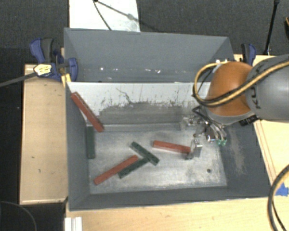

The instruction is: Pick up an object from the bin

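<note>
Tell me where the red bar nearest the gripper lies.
The red bar lies on the bin floor, right of centre in the camera view, its right end at the gripper, crossed dark green bars to its left.

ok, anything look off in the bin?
One red bar leans tilted against the bin's left wall instead of lying flat. Mid-floor, two bars lie crossed, with a third beside them. Nothing looks spilled or broken.

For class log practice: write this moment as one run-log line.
gripper: low, at right end of red bar | bar: flat on bin floor
</note>
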Robot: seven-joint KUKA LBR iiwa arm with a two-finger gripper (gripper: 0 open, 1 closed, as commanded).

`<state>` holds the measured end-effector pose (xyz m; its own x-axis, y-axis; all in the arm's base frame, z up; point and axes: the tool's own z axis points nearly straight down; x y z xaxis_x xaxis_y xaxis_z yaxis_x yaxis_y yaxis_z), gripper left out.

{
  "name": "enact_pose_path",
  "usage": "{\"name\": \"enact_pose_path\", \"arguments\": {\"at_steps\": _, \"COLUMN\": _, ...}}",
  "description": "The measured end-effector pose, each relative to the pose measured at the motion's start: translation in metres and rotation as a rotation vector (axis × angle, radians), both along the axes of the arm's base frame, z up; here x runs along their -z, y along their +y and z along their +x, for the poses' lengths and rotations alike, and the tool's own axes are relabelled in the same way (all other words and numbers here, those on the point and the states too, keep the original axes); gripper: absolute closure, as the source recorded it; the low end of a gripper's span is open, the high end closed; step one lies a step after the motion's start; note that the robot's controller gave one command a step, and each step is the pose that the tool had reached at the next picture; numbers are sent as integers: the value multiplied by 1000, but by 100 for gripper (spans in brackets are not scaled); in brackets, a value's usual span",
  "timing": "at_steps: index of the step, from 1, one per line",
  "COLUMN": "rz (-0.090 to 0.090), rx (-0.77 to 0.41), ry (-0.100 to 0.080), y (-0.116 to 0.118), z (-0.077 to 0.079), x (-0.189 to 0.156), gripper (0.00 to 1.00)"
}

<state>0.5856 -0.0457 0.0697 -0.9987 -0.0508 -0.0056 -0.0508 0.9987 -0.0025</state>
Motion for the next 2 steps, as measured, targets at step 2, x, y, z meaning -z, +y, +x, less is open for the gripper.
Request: {"name": "enact_pose_path", "arguments": {"at_steps": 2, "rz": 2, "rx": -26, "ry": -5, "y": 28, "z": -2, "x": -110, "gripper": 100}}
